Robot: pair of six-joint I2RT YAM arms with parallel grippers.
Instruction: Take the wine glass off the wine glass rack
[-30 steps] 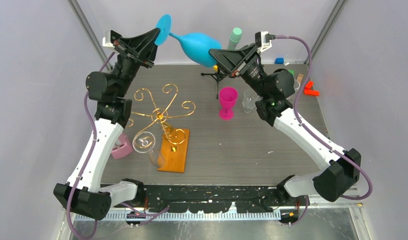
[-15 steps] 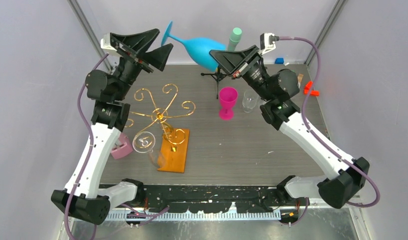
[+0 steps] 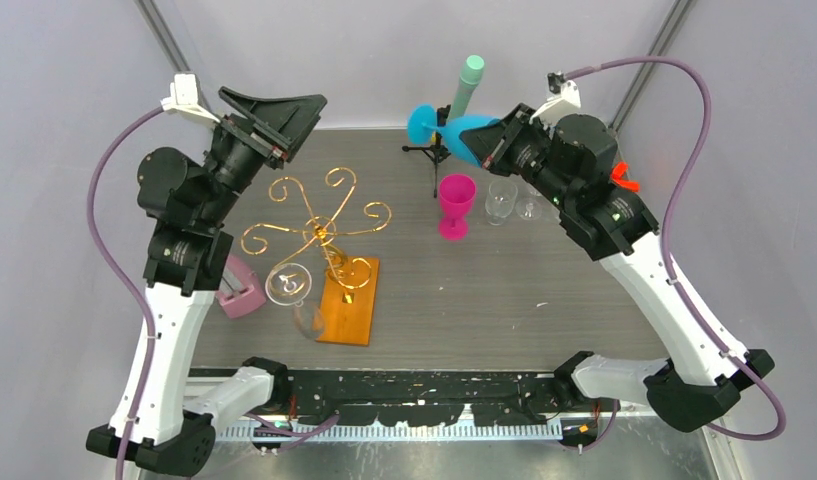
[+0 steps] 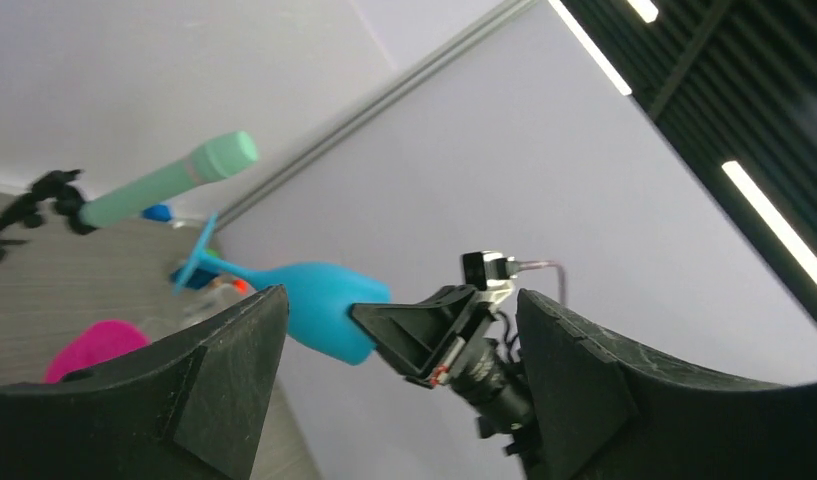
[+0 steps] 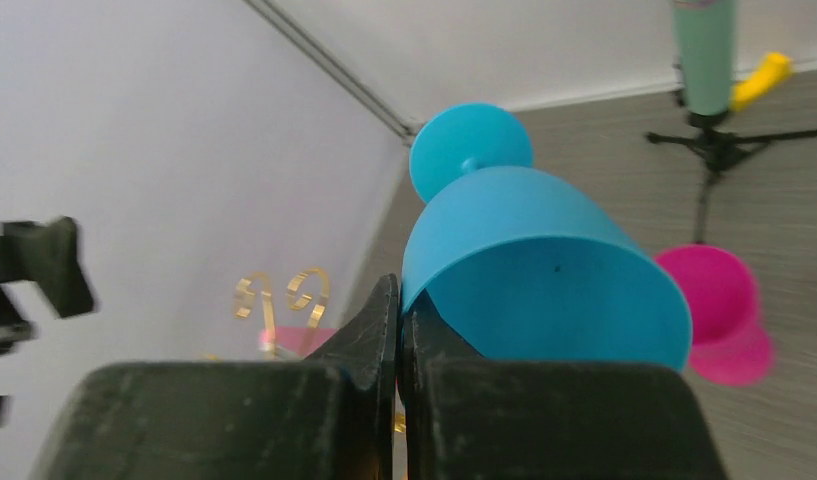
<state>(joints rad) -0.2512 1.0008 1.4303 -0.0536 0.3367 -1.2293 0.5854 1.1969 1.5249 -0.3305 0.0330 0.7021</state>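
1. Blue wine glass (image 3: 454, 130): off the wine glass rack (image 3: 324, 235), up in the air beyond the rack's far-right side, touching none of the gold spiral arms. Lying roughly on its side, with the round foot toward the rack and the bowl mouth away from it.
2. Right gripper (image 5: 398, 310): pinched tight on the thin wall of the bowl at its rim, jaws almost together with only the blue edge between them. Sole hold on the glass, seen close in the right wrist view.
3. Left gripper (image 3: 302, 125): spread wide, nothing between its fingers (image 4: 214, 380). Raised above the rack's far-left side, pointed across toward the glass, well apart from it and from the rack.
4. Rack itself: upright on its flat orange base (image 3: 349, 300).
5. Clear glass (image 3: 289, 285): at the rack's near-left side, just beside the base's left edge. Hung or lying, cannot tell.
6. Magenta glass (image 3: 456, 205): upright on the table (image 3: 484, 290), right of the rack.
7. Two small clear glasses (image 3: 500, 200): farther right of the rack than the magenta one, just beside it.
8. Black tripod (image 3: 434, 155) with mint-green cylinder (image 3: 468, 80): beyond the rack to the far right, behind the held glass in the top view.
9. Pink object (image 3: 242, 293): left of the rack, near the left arm.
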